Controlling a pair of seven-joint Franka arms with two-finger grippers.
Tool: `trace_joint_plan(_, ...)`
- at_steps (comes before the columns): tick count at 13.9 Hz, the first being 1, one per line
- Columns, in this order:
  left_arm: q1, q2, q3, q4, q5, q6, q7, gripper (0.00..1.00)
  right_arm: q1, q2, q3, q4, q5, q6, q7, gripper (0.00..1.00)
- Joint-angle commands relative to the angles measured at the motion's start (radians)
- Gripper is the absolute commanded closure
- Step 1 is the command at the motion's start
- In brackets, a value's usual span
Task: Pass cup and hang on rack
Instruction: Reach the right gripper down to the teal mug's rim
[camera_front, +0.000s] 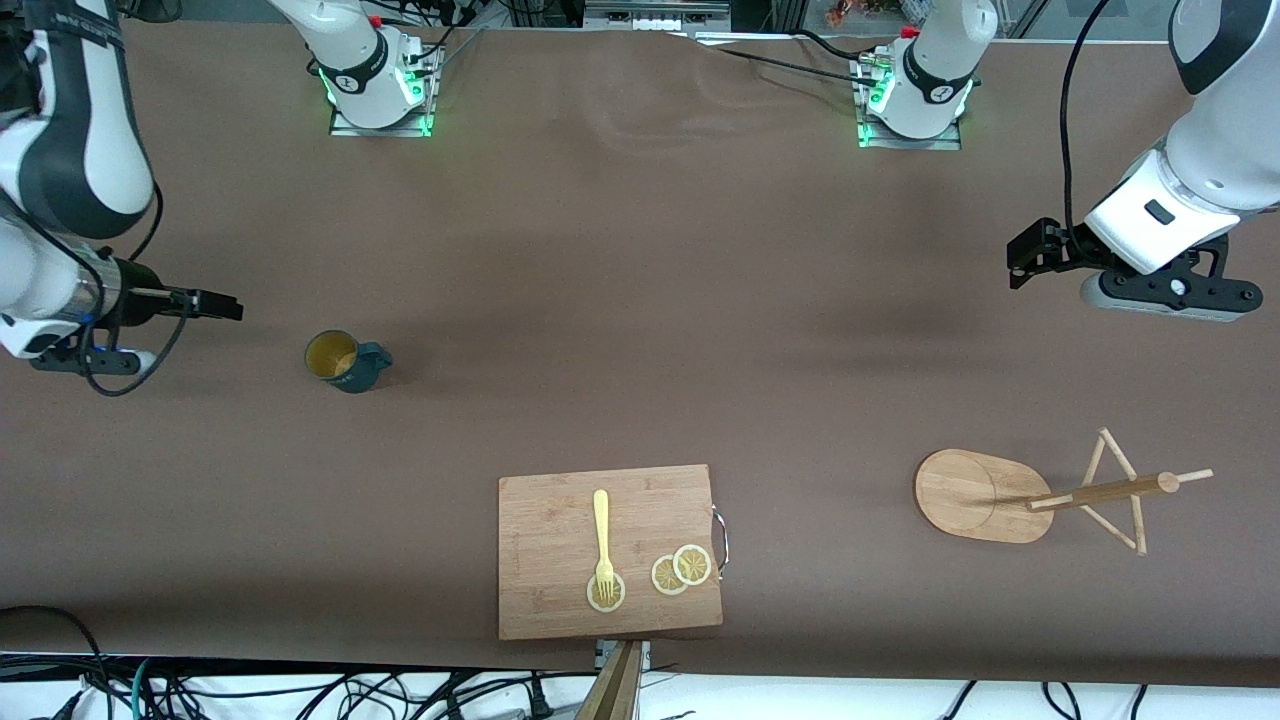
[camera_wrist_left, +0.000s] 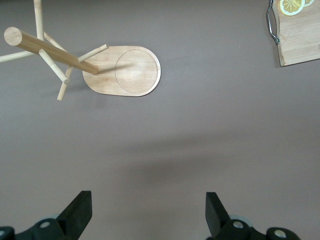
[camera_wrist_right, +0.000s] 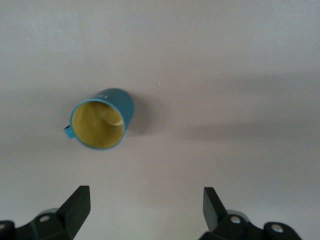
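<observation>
The cup (camera_front: 343, 360), a small dark teal mug with a yellowish inside, stands upright on the brown table toward the right arm's end. My right gripper (camera_front: 228, 306) hovers open and empty beside it, nearer that end of the table. The right wrist view shows the cup (camera_wrist_right: 102, 122) ahead of the open right gripper (camera_wrist_right: 145, 197), mouth up. The rack (camera_front: 985, 495), with its oval wooden base, post and thin pegs, stands toward the left arm's end. My left gripper (camera_front: 1018, 262) hangs open and empty above the table, with the rack (camera_wrist_left: 125, 70) ahead of the left gripper (camera_wrist_left: 148, 197) in the left wrist view.
A wooden cutting board (camera_front: 610, 600) lies near the table's front edge in the middle, carrying a yellow fork (camera_front: 602, 535) and lemon slices (camera_front: 682, 570). Its corner and metal handle (camera_wrist_left: 272, 22) show in the left wrist view. Cables run below the table's front edge.
</observation>
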Motion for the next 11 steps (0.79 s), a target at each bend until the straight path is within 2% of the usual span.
trace_joint_plan(1, 0.003, 0.003, -0.003, 0.021, 0.012, -0.022, -0.009, 0.00, 0.007, -0.025, 0.012, -0.143, 0.015, 0.179, -0.007, 0.00)
trace_joint_plan(7, 0.003, 0.003, -0.003, 0.021, 0.012, -0.022, -0.009, 0.00, 0.017, 0.051, 0.031, -0.237, 0.017, 0.421, 0.004, 0.00)
trace_joint_plan(11, 0.003, 0.003, -0.003, 0.021, 0.012, -0.022, -0.009, 0.00, 0.017, 0.087, 0.047, -0.254, 0.050, 0.485, 0.007, 0.00)
